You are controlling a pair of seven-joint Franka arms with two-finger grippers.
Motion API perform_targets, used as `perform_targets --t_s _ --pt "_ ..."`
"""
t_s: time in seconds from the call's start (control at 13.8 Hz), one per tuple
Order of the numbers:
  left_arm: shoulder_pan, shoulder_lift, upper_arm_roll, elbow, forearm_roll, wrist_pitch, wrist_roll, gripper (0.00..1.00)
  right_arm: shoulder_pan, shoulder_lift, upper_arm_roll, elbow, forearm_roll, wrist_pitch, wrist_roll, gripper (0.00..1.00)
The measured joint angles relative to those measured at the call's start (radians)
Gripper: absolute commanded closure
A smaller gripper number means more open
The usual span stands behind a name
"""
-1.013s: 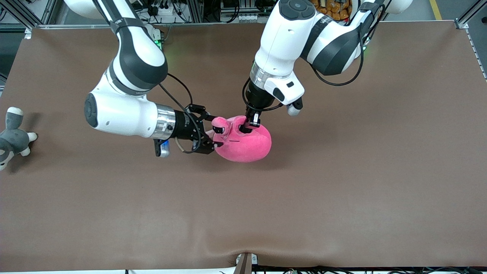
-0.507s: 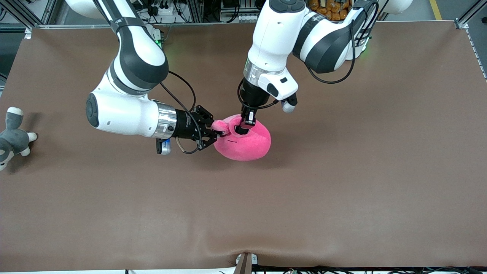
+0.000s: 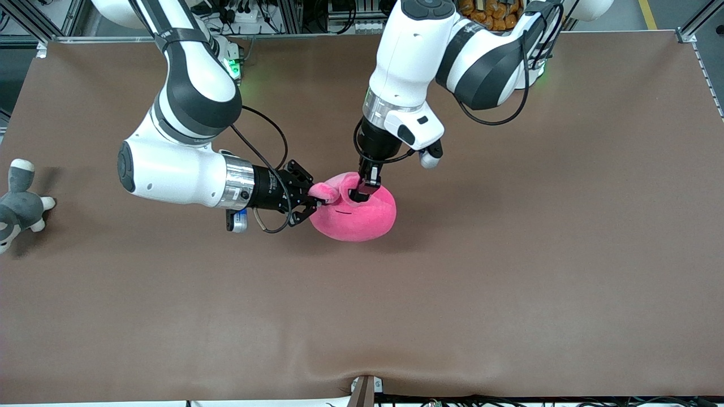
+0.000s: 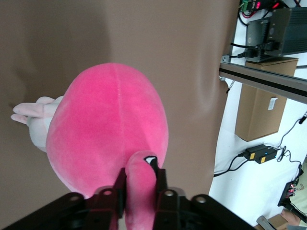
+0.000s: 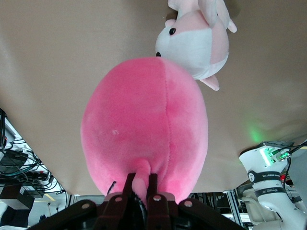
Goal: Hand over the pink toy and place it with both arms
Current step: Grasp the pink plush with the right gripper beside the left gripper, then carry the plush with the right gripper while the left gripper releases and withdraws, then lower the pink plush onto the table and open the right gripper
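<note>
The pink toy [image 3: 356,217], a round hot-pink plush, hangs over the middle of the brown table [image 3: 509,265], held by both grippers. My right gripper [image 3: 320,199] reaches in from the side and is shut on a small pink nub at the toy's edge. My left gripper [image 3: 361,194] comes down from above and is shut on a nub on the toy's top. In the left wrist view the left gripper [image 4: 140,179] pinches a pink lobe of the toy [image 4: 108,129]. In the right wrist view the right gripper [image 5: 142,184] pinches a thin nub of the toy [image 5: 144,124].
A grey-and-white plush [image 3: 17,206] lies at the table's edge at the right arm's end. A small pale pink-and-white puppy plush [image 5: 196,43] lies on the table beneath the pink toy. It also shows in the left wrist view [image 4: 36,122] and is hidden in the front view.
My right gripper, open around the toy's nub a second ago, has shut on it. The toy and both grippers have shifted a little toward the right arm's end.
</note>
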Motion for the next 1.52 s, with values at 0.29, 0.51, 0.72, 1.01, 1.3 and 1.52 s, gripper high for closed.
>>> perform_targets --t_s 0.29,0.51,0.72,1.01,1.3,1.52 --pt "0.002 0.000 0.001 0.015 0.075 0.001 0.029 0.00 -0.055 0.000 -0.009 0.001 -0.001 -0.021 0.000 1.00" --pt "0.033 -0.005 0.008 0.020 0.082 -0.025 0.112 0.00 -0.182 0.001 -0.015 0.001 -0.001 -0.098 -0.024 1.00" --pt "0.112 -0.019 0.010 0.021 0.079 -0.129 0.289 0.00 -0.379 0.014 -0.022 -0.005 -0.003 -0.255 -0.220 1.00" --pt "0.256 -0.043 0.010 0.021 -0.044 -0.237 0.619 0.00 -0.614 0.080 -0.024 -0.007 -0.053 -0.399 -0.488 1.00" --pt "0.392 -0.076 0.009 0.019 -0.115 -0.316 0.860 0.00 -0.764 0.170 -0.023 -0.018 -0.127 -0.501 -0.764 1.00" --pt "0.473 -0.127 0.008 -0.010 -0.150 -0.356 1.055 0.00 -0.811 0.238 -0.022 -0.020 -0.211 -0.506 -0.925 1.00"
